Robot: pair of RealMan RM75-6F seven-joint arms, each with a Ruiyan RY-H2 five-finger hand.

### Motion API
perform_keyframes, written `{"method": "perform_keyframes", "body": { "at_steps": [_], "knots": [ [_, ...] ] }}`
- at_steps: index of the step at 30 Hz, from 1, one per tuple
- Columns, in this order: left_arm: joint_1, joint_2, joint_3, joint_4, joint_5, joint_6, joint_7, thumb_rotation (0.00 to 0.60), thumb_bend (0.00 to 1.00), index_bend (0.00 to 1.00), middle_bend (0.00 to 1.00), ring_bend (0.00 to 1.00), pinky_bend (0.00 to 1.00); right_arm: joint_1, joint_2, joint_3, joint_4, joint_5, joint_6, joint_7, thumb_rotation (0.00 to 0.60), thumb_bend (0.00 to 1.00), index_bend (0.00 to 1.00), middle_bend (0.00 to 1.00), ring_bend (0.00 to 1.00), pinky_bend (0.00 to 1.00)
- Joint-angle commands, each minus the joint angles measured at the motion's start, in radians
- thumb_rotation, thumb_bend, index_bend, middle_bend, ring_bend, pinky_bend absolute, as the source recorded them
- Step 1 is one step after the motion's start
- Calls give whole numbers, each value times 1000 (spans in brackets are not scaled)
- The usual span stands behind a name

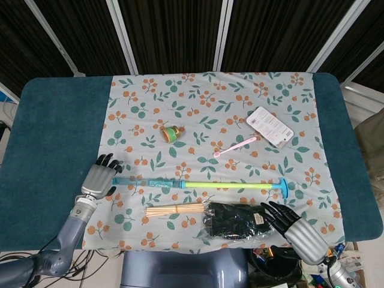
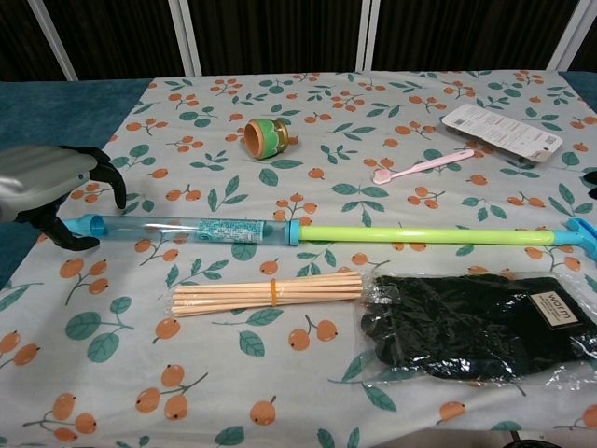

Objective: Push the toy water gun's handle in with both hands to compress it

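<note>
The toy water gun lies across the floral cloth. Its clear blue barrel (image 1: 150, 182) (image 2: 177, 227) points left, and the green rod (image 1: 231, 186) (image 2: 424, 234) is drawn far out to the blue T-handle (image 1: 283, 189) (image 2: 583, 233) on the right. My left hand (image 1: 99, 179) (image 2: 47, 182) arches over the barrel's left tip, fingers above and thumb below, with a gap still visible. My right hand (image 1: 297, 227) hovers at the front edge, fingers spread, just below and right of the handle and apart from it.
A bundle of wooden sticks (image 1: 174, 210) (image 2: 270, 292) and bagged black gloves (image 1: 237, 221) (image 2: 466, 322) lie just in front of the gun. Behind it are an orange-green fitting (image 1: 172, 133) (image 2: 266, 137), a pink toothbrush (image 1: 235, 146) (image 2: 424, 165) and a white card pack (image 1: 270, 126) (image 2: 504, 130).
</note>
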Motion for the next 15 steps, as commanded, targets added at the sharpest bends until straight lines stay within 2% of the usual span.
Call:
{"method": "perform_keyframes", "body": {
  "at_steps": [1,7,11,15],
  "knots": [
    [-3,-3,0,6,-9,1,1,600,264,393,243,57,117,0,-1,0,0,0,1,0,600,106,90,0,0,153],
    [-11,-15,2,13,-27,-4,-5,600,273,407,248,57,117,-1,-1,1,1,-1,3,-1,600,109,91,0,0,153],
    [-15,-21,7,14,-28,0,-5,600,315,431,255,57,117,-2,-1,1,1,-1,5,-2,600,111,94,1,0,153],
    [-17,-24,11,14,-26,9,-4,600,374,498,271,67,123,-2,0,1,1,-1,4,-3,600,115,97,5,0,153]
  ]
}}
